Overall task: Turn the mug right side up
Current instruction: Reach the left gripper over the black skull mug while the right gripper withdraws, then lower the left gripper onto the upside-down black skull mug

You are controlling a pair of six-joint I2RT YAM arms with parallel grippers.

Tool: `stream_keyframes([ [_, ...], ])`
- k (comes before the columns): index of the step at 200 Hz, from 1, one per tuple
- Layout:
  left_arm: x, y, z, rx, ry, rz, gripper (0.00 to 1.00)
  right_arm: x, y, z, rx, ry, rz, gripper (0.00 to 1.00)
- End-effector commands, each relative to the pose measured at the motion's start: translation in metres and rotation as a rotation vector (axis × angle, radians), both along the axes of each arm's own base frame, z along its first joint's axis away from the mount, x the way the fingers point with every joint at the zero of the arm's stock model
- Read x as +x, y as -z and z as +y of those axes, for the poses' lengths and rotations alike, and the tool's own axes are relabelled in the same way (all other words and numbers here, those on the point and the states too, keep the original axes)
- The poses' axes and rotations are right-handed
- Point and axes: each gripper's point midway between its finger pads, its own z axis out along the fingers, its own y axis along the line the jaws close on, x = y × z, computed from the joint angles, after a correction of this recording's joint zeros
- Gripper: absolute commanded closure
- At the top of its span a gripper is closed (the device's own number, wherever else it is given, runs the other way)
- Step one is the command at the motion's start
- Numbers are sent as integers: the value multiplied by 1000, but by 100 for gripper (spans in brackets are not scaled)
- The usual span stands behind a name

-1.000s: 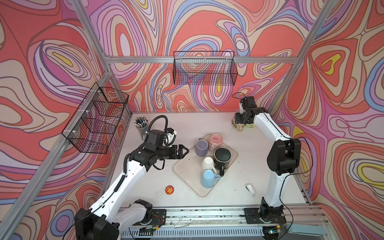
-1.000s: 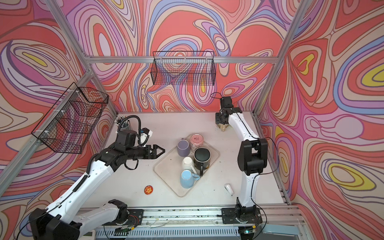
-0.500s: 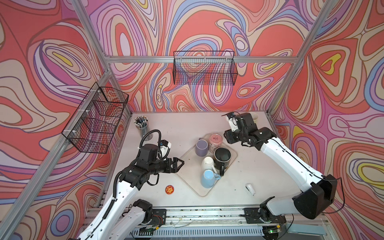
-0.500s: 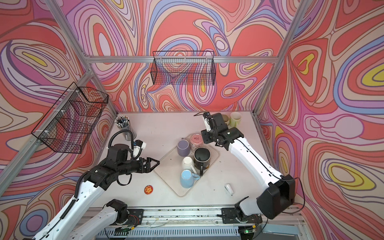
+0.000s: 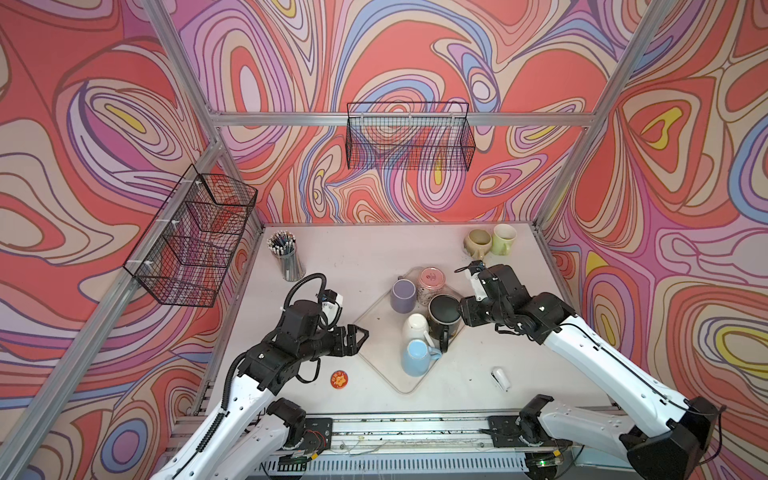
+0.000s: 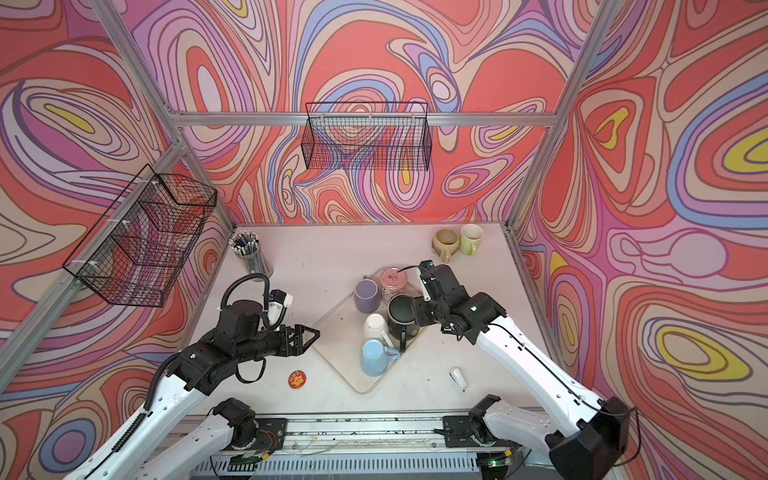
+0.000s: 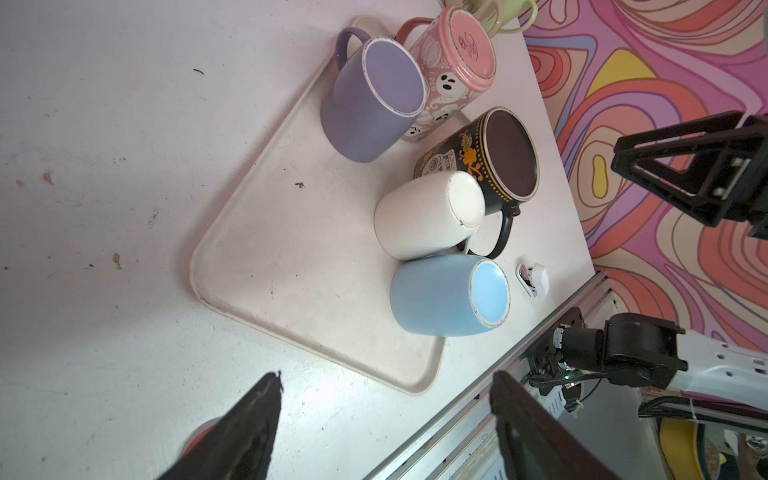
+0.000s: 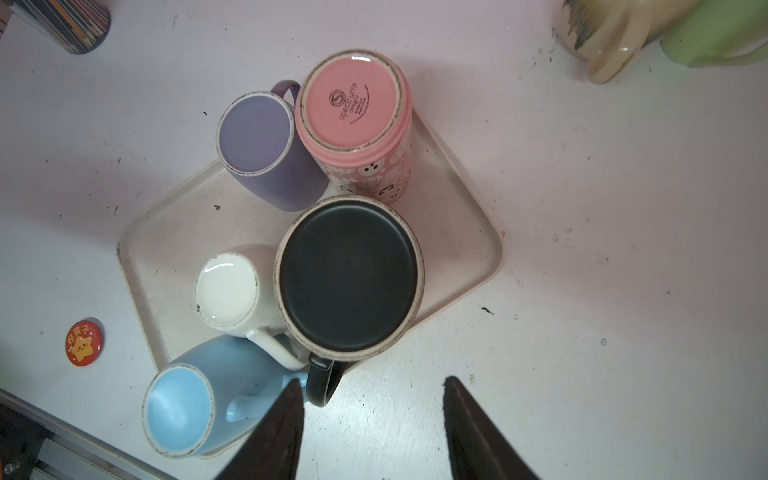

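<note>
Matte black mug [image 8: 348, 278] sits inverted on rounded tray [image 8: 455, 232].

Black mug [image 5: 444, 309] upside down on the beige tray [image 5: 379, 337]

Bright, even overhead light, soft shadows, sharp exc. blurry fingers [image 8: 278, 436] in wrist views.
</note>
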Motion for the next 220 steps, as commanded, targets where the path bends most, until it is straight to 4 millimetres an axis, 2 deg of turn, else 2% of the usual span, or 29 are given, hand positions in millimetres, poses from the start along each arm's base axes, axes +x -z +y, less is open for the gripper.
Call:
stream_keyframes([
  [1,7,-10,2,103,-42,-59,18,-4,15,-8,19,92,26,47],
  [23,7,-9,-5,190,-34,-58,19,-4,38,-30,-28,222,69,45],
  [50,10,-11,-28,272,5,-83,20,-2,56,-43,103,283,126,44],
  [91,21,-12,-73,398,55,-81,27,9,48,-59,240,383,107,40],
  [110,25,-12,-99,420,74,-90,31,11,58,-66,320,469,100,36],
  [139,29,-10,-134,457,104,-82,36,13,81,-75,439,549,134,35],
  [181,32,-7,-168,481,119,-71,35,24,84,-102,586,619,133,34],
  [220,30,7,-199,498,144,-30,41,29,93,-111,590,643,134,33],
])
